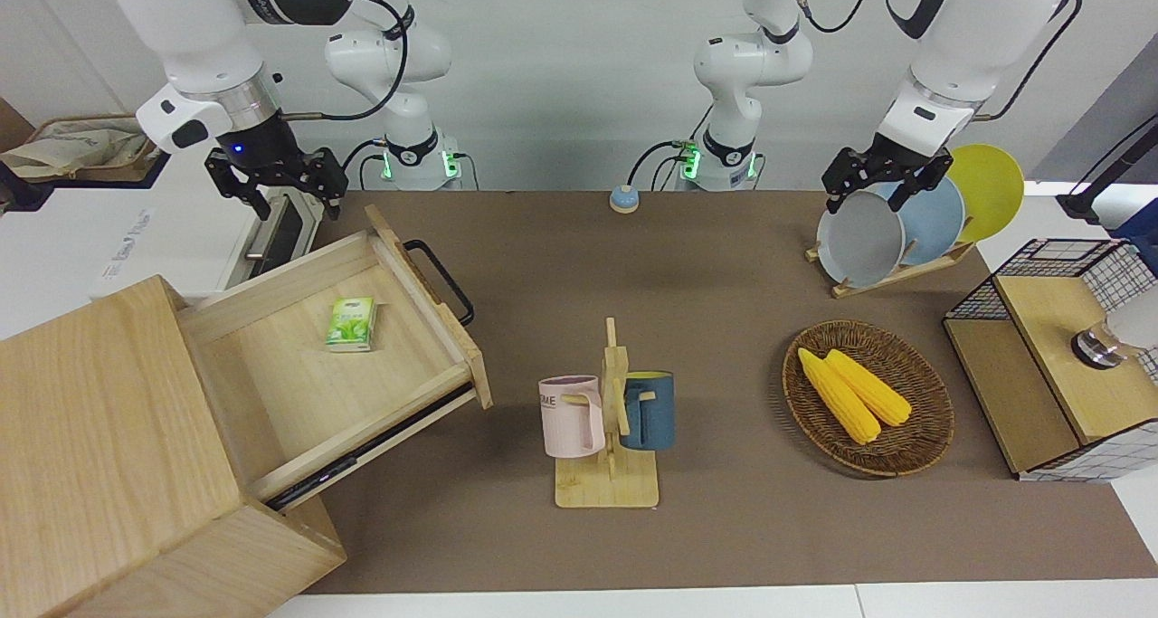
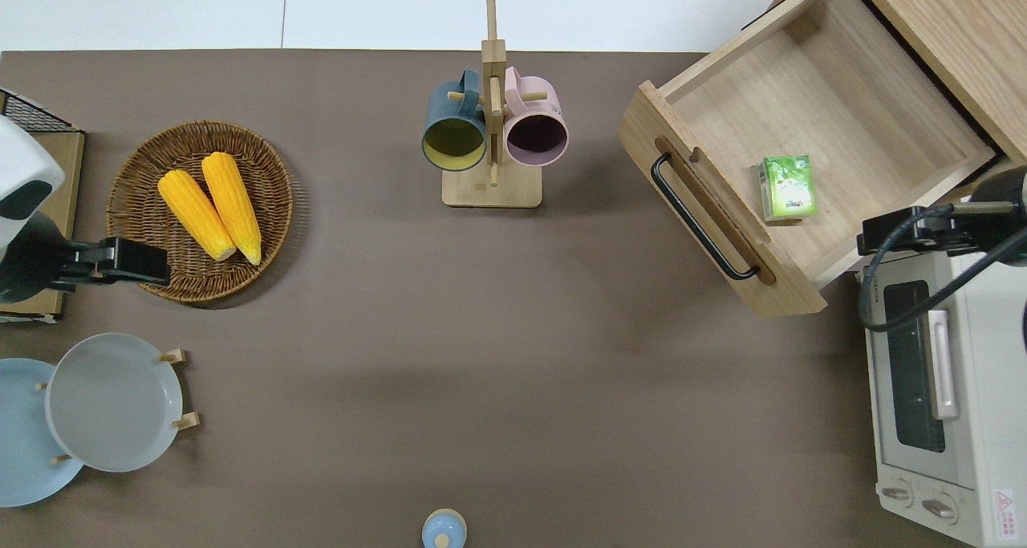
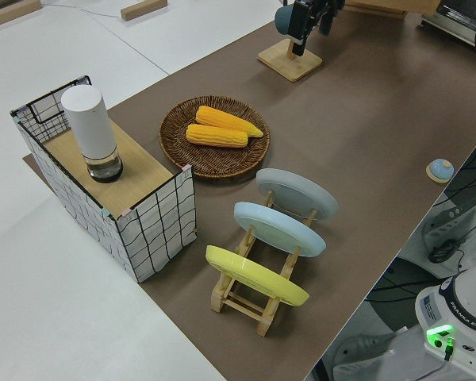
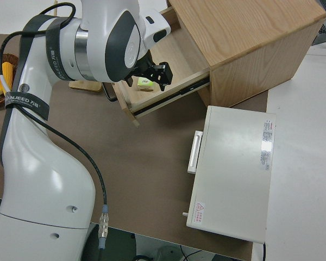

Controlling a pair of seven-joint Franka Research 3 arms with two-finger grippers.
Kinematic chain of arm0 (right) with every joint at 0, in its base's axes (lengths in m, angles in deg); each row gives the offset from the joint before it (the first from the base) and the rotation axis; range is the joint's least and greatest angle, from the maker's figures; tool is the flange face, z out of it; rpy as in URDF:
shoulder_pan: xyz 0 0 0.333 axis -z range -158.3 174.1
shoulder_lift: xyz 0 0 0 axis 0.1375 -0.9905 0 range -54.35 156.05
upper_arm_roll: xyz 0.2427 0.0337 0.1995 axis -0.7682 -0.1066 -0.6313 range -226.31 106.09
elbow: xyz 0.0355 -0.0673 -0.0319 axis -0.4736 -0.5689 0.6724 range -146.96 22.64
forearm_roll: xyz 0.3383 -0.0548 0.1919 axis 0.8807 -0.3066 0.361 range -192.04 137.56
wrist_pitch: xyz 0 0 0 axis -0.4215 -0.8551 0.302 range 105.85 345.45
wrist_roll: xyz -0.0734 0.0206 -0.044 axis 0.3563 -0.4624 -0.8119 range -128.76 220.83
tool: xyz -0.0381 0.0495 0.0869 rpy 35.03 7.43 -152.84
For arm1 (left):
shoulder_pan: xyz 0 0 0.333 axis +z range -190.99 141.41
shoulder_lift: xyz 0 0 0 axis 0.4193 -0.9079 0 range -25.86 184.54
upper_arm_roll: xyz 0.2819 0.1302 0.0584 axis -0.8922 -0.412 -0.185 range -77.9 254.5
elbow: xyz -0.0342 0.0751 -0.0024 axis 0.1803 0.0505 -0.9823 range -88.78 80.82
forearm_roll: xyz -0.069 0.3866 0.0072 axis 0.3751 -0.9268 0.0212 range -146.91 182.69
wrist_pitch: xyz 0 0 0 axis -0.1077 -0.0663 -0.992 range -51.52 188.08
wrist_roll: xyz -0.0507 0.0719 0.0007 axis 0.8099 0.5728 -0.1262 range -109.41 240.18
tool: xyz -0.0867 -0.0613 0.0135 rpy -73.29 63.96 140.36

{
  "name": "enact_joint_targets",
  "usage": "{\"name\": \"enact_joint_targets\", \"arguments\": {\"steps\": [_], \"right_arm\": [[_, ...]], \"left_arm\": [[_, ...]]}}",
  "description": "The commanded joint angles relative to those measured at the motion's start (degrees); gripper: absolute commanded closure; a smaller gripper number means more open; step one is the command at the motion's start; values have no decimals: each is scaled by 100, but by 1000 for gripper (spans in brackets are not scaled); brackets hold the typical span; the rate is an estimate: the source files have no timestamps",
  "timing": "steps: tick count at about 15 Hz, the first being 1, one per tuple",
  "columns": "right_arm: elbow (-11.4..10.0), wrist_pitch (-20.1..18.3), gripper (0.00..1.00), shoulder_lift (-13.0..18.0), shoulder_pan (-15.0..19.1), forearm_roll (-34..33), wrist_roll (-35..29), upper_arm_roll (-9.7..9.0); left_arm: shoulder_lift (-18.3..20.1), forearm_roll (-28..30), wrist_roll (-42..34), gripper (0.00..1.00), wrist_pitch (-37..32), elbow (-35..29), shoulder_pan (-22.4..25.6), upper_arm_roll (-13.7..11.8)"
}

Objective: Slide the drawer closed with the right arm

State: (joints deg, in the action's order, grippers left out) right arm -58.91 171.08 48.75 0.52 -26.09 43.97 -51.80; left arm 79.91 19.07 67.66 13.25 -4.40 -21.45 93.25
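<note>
The drawer (image 1: 353, 347) stands pulled well out of the light-wood cabinet (image 1: 109, 455) at the right arm's end of the bench (image 1: 706, 265). Its black loop handle (image 1: 441, 279) faces the middle of the bench, and a small green carton (image 1: 351, 323) lies flat on the drawer floor, close to the front panel and well away from the cabinet.

The right gripper (image 1: 274, 184) hangs in the air over the drawer's side rail, at the corner nearer to the robots, just where the drawer meets the white toaster oven (image 2: 935, 395). Its fingers (image 1: 237, 188) are spread fairly wide and hold nothing; they touch neither the handle nor the wood, as far as the views show. A blue light glows on the wrist above them.

The toaster oven sits beside the drawer, nearer to the robots than it, with its door handle turned toward the middle of the bench.

A wooden mug tree (image 1: 611, 419) stands apart from the drawer toward the left arm's end, carrying a pink mug (image 1: 572, 415) and a dark blue mug (image 1: 649, 409). Farther from the drawer in the same direction lies a wicker tray (image 1: 867, 397) with two corn cobs (image 1: 853, 394).

The left arm is parked; the fingers of the left gripper (image 1: 873, 176) stand wide open.
</note>
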Motion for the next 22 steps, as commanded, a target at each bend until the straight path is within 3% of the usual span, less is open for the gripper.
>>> {"name": "enact_joint_targets", "arguments": {"steps": [1,12,14,17,19,22], "right_arm": [[1,27,11,34,44,-209,-134,-48],[18,-35,27,34,26,-220,-118,-101],[18,-35,209,43,35,-211,-101,-101],[27,-183,731,43,44,-220,-83,-101],[27,-202,999,52,44,-211,-74,-75],[27,-210,1000,69,70,16,-65,-31]], "left_arm": [[57,-65,-43,5,-67,-28,-26,-29],[57,-65,-43,2,-67,-28,-26,-29],[57,-65,-43,2,-67,-28,-35,-29],[57,-65,-43,2,-67,-28,-26,-20],[57,-65,-43,2,-67,-28,-35,-29],[57,-65,-43,2,-67,-28,-35,-20]]}}
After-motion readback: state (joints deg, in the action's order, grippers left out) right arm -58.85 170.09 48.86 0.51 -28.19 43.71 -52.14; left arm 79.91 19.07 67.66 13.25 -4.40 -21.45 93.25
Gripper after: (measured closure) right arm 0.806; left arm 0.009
